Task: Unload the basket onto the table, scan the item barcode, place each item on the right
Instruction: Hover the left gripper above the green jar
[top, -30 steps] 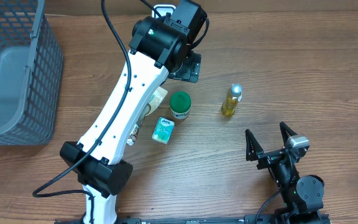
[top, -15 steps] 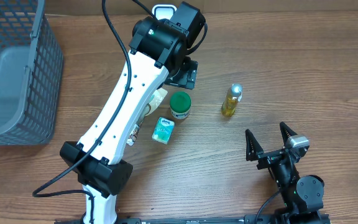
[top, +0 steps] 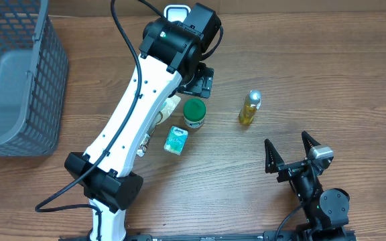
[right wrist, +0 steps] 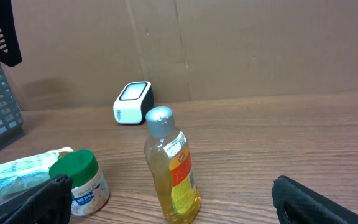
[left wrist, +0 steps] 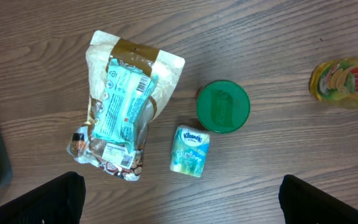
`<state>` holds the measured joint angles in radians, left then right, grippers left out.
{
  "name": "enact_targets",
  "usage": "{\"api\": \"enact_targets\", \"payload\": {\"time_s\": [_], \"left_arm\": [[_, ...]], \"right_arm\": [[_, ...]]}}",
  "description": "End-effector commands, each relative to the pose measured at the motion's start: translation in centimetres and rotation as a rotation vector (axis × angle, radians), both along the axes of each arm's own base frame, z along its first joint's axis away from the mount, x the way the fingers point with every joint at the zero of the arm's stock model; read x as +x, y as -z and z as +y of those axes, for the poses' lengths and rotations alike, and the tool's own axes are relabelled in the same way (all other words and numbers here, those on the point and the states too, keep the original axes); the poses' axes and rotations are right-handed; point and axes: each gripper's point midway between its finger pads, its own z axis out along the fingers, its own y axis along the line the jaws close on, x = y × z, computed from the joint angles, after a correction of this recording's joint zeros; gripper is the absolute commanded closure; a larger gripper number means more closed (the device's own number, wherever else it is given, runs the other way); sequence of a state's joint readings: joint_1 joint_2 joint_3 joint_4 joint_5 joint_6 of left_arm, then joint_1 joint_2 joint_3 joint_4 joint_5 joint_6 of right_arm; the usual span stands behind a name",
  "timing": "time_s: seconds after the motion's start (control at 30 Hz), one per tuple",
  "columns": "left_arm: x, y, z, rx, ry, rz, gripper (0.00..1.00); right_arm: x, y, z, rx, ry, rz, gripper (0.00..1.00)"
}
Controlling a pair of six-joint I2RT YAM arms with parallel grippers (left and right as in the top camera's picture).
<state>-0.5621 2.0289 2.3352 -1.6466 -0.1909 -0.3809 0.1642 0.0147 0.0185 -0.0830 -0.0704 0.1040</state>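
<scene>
Nearest the base, well nearer than the green-lidded white plastic jar [top: 194, 112] and to its right: the right black two-finger claw [top: 289, 151]. Stands spread wide, grips nothing, touches nothing.

Above the brown wooden table [top: 354, 73], just beyond the jar: the left black two-finger claw [left wrist: 179, 202]. Hangs at full spread, with only its dark fingertips [left wrist: 42, 198] showing in the lower corners of the wrist view. Holds nothing, touches nothing, faces straight down on the goods.

Just nearer than the jar and slightly left: a small teal-and-white soft pack of tissues [top: 176, 140]. Lies flat.

Just left of the jar: a cream-and-brown plastic snack bag with a separate teal packet on top. Lies flat, long axis running near to far, far end leaning slightly toward the jar. Points its brown sealed band away from the base. Carries a small white sticker by the near end, too small to read. Sits mostly under the white arm [top: 136, 114] in the overhead view.

Right of the jar, apart from it: a clear bottle of yellow liquid with a silver cap [top: 250, 108]. Stands upright, long axis vertical, cap up.

Well beyond the jar, near the foot of the brown cardboard wall [right wrist: 260, 43]: a small white-and-black barcode scanner [top: 175, 11]. Sits upright, pale window tilted upward and toward the near side.
</scene>
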Motion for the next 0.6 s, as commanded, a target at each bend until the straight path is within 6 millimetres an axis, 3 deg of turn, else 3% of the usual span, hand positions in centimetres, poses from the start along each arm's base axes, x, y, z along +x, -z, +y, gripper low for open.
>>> {"api": "enact_targets", "payload": {"time_s": [0.0, 0.57], "left_arm": [[-0.44, -0.52, 0.00, -0.024, 0.018, 0.005, 0.00], [-0.96, -0.38, 0.16, -0.018, 0.020, 0.027, 0.00]], "right_arm": [[0.05, 0.17, -0.23, -0.002, 0.012, -0.005, 0.00], [0.05, 0.17, -0.23, -0.002, 0.012, -0.005, 0.00]]}}
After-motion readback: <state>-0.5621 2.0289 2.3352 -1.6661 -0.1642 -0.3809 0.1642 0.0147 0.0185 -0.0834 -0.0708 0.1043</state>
